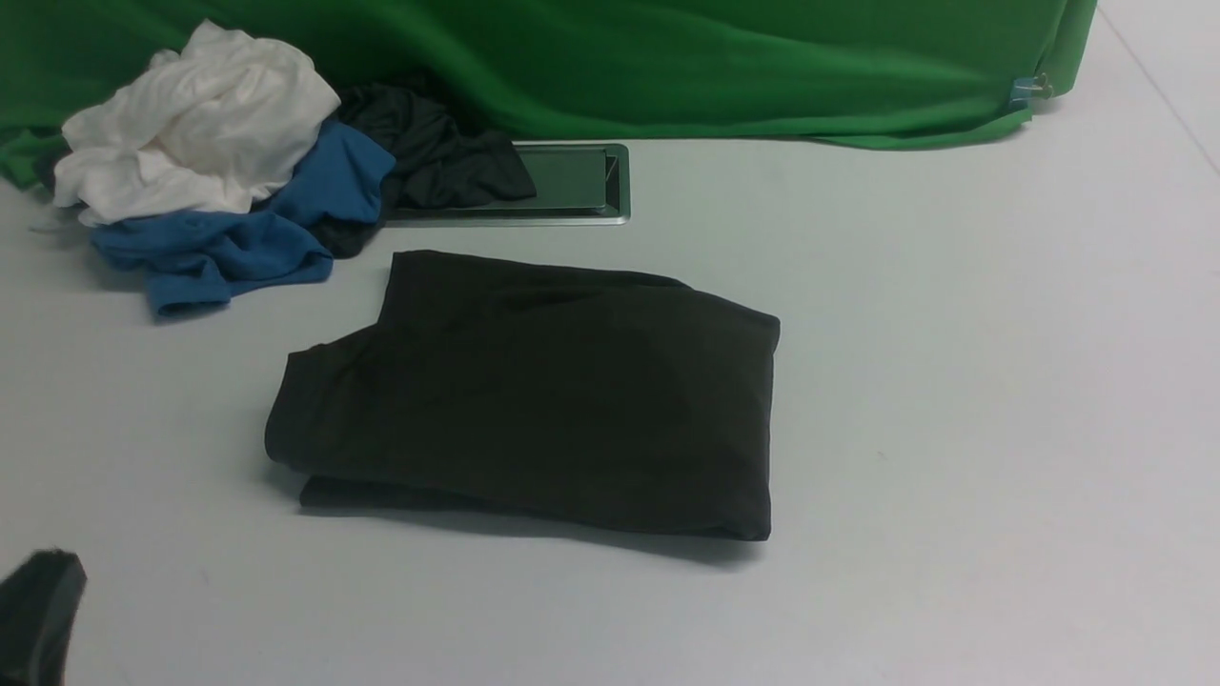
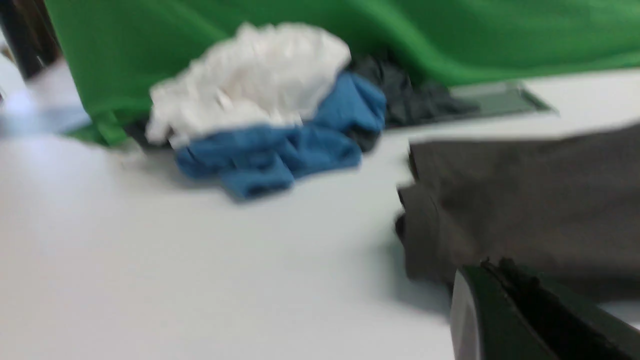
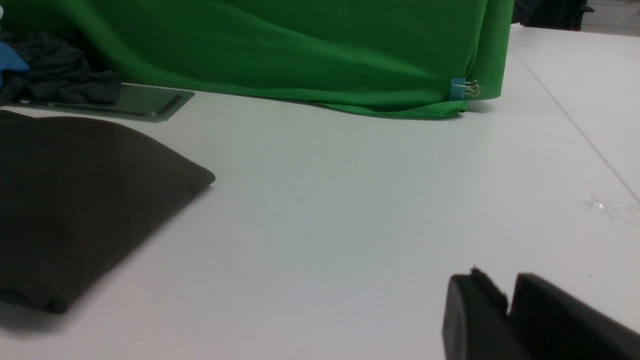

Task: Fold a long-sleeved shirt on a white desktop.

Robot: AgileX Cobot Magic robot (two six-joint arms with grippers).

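Mostly cropped, both end effectors – left (image 2: 505,280) clenched, right (image 3: 507,300) part open – look empty, beside the long-sleeved shirt (image 1: 543,400).

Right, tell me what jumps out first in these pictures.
The dark long-sleeved shirt lies folded into a compact block mid-table on the white desktop. Behind it to the left sits a crumpled pile of white, blue and black clothes, against a green backdrop.

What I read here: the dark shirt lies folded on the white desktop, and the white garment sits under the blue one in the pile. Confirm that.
One detail is wrong. The long-sleeved shirt does lie folded on the white desktop, but in the pile the white garment sits on top of the blue garment, not under it. The front view shows this plainly.
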